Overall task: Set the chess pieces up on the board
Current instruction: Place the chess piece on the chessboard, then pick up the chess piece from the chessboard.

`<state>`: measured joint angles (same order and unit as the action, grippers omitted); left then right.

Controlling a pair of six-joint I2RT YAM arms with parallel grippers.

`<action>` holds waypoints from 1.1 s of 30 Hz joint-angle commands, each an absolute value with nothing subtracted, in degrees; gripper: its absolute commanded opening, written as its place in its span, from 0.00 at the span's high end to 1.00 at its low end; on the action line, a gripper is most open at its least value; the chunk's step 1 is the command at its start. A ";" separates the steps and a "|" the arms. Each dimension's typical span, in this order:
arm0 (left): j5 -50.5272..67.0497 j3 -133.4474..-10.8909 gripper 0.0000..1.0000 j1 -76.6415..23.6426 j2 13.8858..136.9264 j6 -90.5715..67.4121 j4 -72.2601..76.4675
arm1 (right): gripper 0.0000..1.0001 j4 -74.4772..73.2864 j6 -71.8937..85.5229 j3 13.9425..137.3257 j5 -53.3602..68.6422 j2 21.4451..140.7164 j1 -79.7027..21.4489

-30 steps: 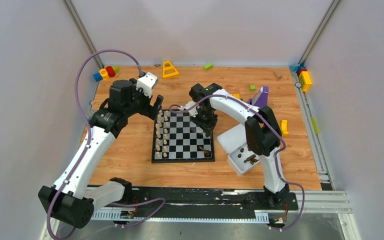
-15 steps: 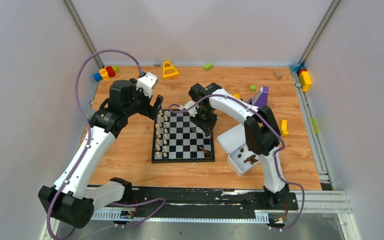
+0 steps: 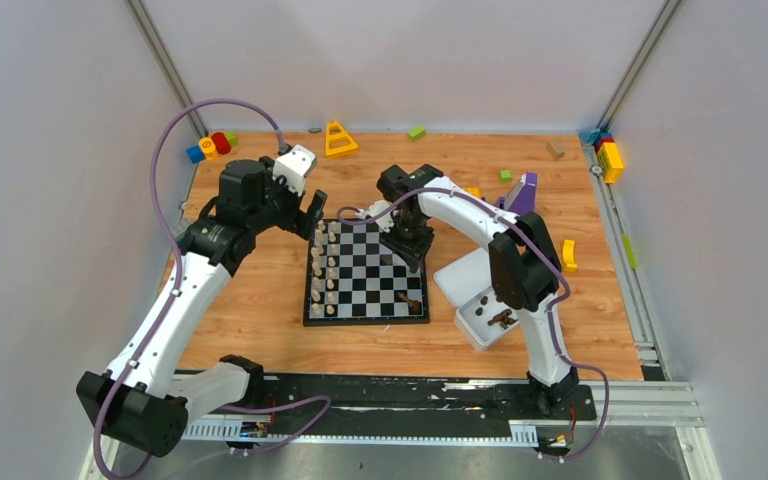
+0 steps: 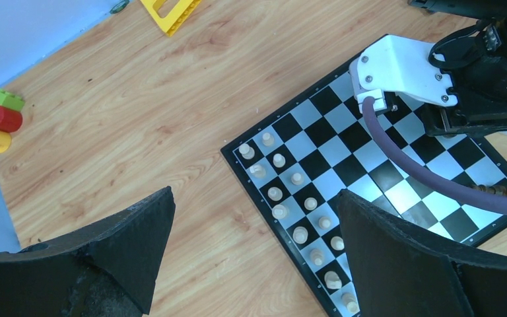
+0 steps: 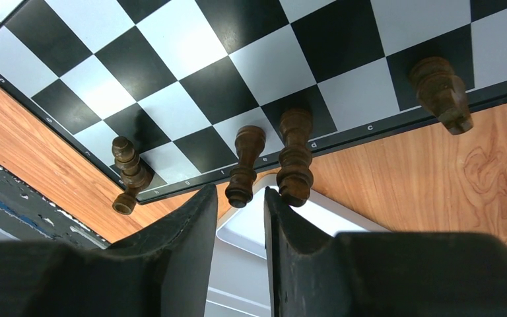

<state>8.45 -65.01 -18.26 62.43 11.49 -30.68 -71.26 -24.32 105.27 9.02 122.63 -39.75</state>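
Over the right edge of the chessboard, the right fingers are standing narrowly apart and gripping nothing, with four dark brown chessmen along this edge just before them. The left fingers are hanging wide open beside the left edge, near two rows of cream chessmen. The board is lying mid-table.

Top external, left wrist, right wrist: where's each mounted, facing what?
Top external: above, behind the left arm and right arm, both visible, looking down at the board.
Left wrist: high, looking down past the open left tool at the cream pieces.
Right wrist: low over the board edge, right tool framing the dark pieces.
Shared: all three show the board.
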 commanded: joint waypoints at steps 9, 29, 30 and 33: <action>7.96 -65.07 0.00 -18.02 61.45 13.20 -28.59 | 0.63 -70.92 -22.48 103.63 12.99 116.29 -40.23; 23.66 -60.24 0.00 -18.02 62.23 19.36 -28.08 | 0.46 -48.93 -24.44 74.59 28.04 96.75 -40.76; 26.73 -58.98 0.00 -18.02 62.27 20.40 -28.10 | 0.47 -48.45 -24.13 74.28 28.25 96.73 -40.78; 40.46 -56.04 0.03 -18.14 63.40 27.00 -27.13 | 0.48 -47.48 -23.37 73.34 28.67 96.24 -40.78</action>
